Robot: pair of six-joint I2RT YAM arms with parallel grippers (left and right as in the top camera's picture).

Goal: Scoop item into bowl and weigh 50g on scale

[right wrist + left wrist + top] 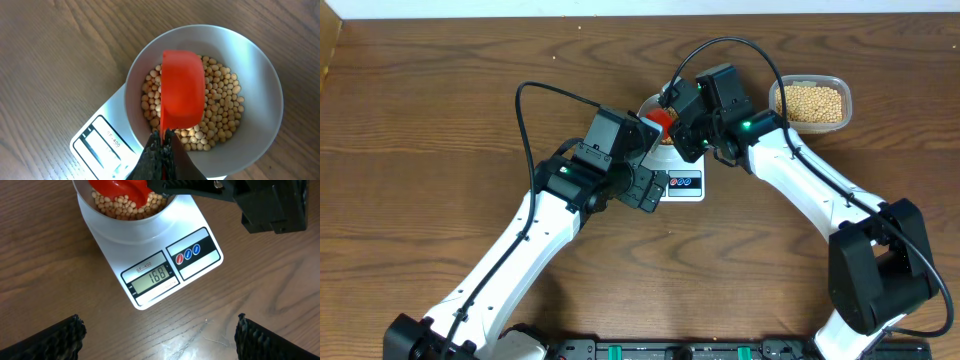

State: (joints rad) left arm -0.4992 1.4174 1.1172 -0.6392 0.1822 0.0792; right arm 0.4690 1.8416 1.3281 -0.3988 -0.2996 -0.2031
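The pale bowl (260,90) sits on the white scale (150,287) and holds tan beans (222,107). The scale's display (152,277) shows digits. My right gripper (164,142) is shut on the handle of a red scoop (182,90), which hangs turned over above the beans in the bowl. The scoop also shows in the overhead view (663,120) and the left wrist view (122,187). My left gripper (160,335) is open and empty over the bare table just in front of the scale.
A clear plastic tub (810,103) full of beans stands at the back right, behind my right arm. Both arms crowd around the scale (682,184) at the table's middle.
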